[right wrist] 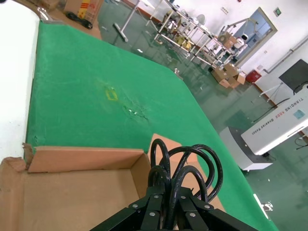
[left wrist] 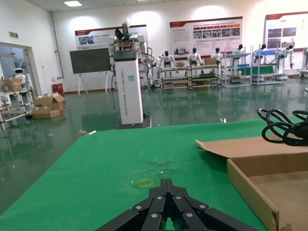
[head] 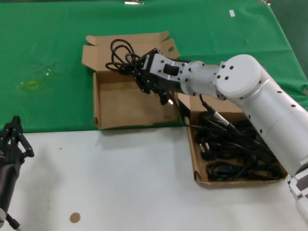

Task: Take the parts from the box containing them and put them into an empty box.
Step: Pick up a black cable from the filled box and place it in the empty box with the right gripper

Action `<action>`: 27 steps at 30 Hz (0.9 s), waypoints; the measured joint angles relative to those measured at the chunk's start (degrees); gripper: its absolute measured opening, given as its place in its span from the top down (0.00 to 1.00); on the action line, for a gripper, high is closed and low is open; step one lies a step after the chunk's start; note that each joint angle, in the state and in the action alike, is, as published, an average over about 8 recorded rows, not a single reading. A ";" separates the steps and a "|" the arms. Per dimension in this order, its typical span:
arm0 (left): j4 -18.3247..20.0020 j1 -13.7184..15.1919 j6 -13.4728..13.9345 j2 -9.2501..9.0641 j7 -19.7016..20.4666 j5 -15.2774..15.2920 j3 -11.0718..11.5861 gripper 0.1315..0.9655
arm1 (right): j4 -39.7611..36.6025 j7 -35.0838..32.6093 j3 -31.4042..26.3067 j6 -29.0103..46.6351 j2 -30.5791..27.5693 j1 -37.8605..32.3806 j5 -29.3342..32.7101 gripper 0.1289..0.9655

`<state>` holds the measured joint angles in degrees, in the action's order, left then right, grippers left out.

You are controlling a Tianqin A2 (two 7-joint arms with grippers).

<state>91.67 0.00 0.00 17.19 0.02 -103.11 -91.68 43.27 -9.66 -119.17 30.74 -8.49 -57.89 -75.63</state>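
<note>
Right pincer over empty box — clamped round cord bundle.

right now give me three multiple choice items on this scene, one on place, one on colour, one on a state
1. Where is the right tool?
A. over the squarish box
B. over the long box
C. parked on the white surface

2. What colour is the cloth under the far end of the boxes?
A. blue
B. green
C. red

3. What is the state of the squarish box?
A. full of cords
B. lid shut
C. floor bare

Answers:
1. A: the head view shows the right tool above the squarish box, while the left tool waits at the near left edge.
2. B: the cloth is green in all views.
3. C: its floor is bare; a bundled cord is in the right tool's grip above its far end, and the other cords lie in the long box.
</note>
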 joint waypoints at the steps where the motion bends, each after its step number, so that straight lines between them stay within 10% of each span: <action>1: 0.00 0.00 0.00 0.00 0.00 0.00 0.00 0.99 | -0.58 -0.46 0.05 -0.15 0.20 -0.19 -0.12 0.96; 27: 0.00 0.00 0.00 0.00 0.00 0.00 0.00 0.99 | -2.50 -0.91 -1.02 -0.22 0.74 -0.29 1.76 0.86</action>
<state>91.67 0.00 0.00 17.19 0.02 -103.11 -91.68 40.77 -10.56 -120.19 30.52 -7.75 -58.18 -73.87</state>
